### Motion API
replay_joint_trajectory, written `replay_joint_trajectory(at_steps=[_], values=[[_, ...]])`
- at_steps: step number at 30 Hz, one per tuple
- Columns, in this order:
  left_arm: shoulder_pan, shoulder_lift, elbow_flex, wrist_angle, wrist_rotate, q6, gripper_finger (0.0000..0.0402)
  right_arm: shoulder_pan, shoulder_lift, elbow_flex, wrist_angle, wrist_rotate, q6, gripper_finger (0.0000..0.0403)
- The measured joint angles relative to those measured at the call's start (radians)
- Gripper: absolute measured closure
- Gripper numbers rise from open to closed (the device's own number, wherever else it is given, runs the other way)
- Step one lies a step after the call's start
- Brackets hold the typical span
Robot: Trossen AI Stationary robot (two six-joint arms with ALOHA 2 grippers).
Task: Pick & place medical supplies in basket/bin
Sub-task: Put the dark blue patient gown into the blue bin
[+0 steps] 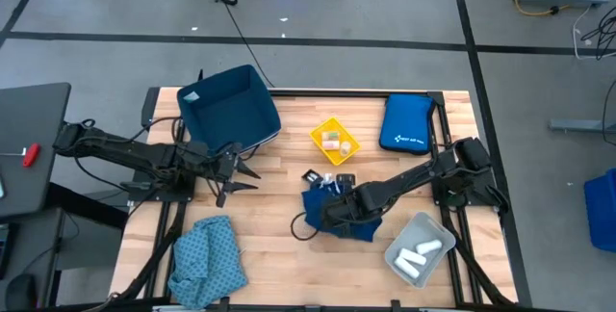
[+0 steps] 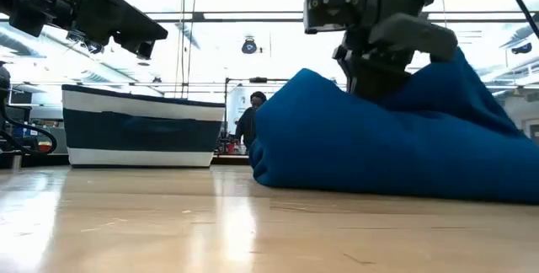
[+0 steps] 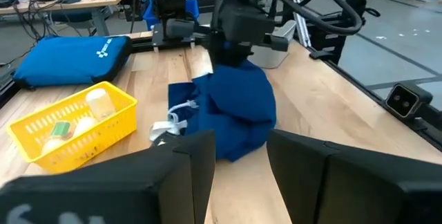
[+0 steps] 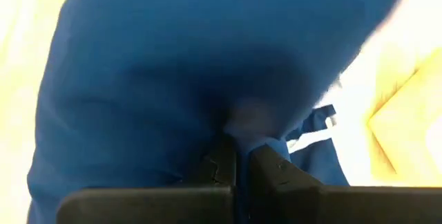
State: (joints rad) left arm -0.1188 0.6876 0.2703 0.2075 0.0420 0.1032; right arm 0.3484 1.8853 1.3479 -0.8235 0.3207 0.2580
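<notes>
At the middle of the tabletop (image 1: 279, 245), slightly toward the right arm's side, the navy blue cloth (image 1: 339, 218) is seen bunched into a mound with the right hand (image 1: 332, 206) pressed down into its top. In the right wrist view the two dark fingers (image 4: 219, 169) are nearly together with a fold of the fabric pinched between them, so the right hand is judged clenched on the cloth. The low view shows the cloth's base resting on the wood; it is not yet lifted.

The left hand (image 1: 231, 166) hangs above the tabletop just in front of the dark blue fabric bin (image 1: 228, 110), its fingers spread apart and holding nothing.

Key relation: the cloth lies directly under the right hand, and the bin lies well apart from it, across the tabletop toward the far left corner. The carry is judged to run diagonally along that line, past the yellow basket (image 1: 334, 141). The right arm is clearly the nearer to the cloth; the left arm is the nearer to the bin.

Other supplies noted: the teal patterned cloth (image 1: 205, 260) at the near left edge; white rolls (image 1: 416, 255) in the grey tray (image 1: 420, 247) at near right.
</notes>
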Motion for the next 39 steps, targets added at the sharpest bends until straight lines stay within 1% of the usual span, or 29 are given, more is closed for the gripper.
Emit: replay_joint_trajectory(at_steps=[2, 4, 6, 9, 15, 17, 19, 21, 25, 29, 34, 37, 39], values=[[0.000, 0.000, 0.000, 0.003, 0.006, 0.000, 0.0266, 0.000, 0.000, 0.000, 0.004, -0.042, -0.027, 0.0394], [0.000, 0.000, 0.000, 0.002, 0.008, 0.001, 0.0266, -0.008, 0.000, 0.000, 0.021, -0.119, -0.037, 0.0391], [0.000, 0.000, 0.000, 0.004, 0.007, 0.005, 0.0266, -0.012, 0.000, 0.000, 0.025, -0.154, -0.037, 0.0371], [0.000, 0.000, 0.000, 0.004, 0.018, 0.003, 0.0266, -0.014, 0.000, 0.000, 0.027, -0.166, -0.052, 0.0325], [0.000, 0.000, 0.000, 0.004, 0.037, -0.002, 0.0266, -0.039, 0.000, 0.000, 0.026, -0.169, -0.046, 0.0214], [0.000, 0.000, 0.000, 0.005, 0.045, -0.002, 0.0266, -0.055, 0.000, 0.000, 0.024, -0.194, -0.046, 0.0180], [0.000, 0.000, 0.000, 0.005, 0.045, -0.002, 0.0266, -0.073, 0.009, 0.000, 0.028, -0.221, -0.047, 0.0154], [0.000, 0.000, 0.000, 0.005, 0.045, -0.002, 0.0266, -0.093, 0.031, 0.000, 0.034, -0.248, -0.062, 0.0138], [0.000, 0.000, 0.000, 0.005, 0.046, -0.002, 0.0266, -0.129, 0.102, 0.005, 0.067, -0.355, -0.119, 0.0130], [0.000, 0.000, 0.000, 0.004, 0.045, -0.001, 0.0266, -0.144, 0.159, 0.008, 0.112, -0.424, -0.162, 0.0131], [0.000, 0.000, 0.000, 0.004, 0.046, 0.002, 0.0266, -0.144, 0.175, 0.007, 0.206, -0.449, -0.164, 0.0136], [0.000, 0.000, 0.000, 0.004, 0.045, 0.002, 0.0266, -0.139, 0.179, 0.004, 0.254, -0.456, -0.138, 0.0160], [0.000, 0.000, 0.000, 0.004, 0.045, 0.002, 0.0266, -0.133, 0.181, 0.004, 0.262, -0.463, -0.132, 0.0194]])
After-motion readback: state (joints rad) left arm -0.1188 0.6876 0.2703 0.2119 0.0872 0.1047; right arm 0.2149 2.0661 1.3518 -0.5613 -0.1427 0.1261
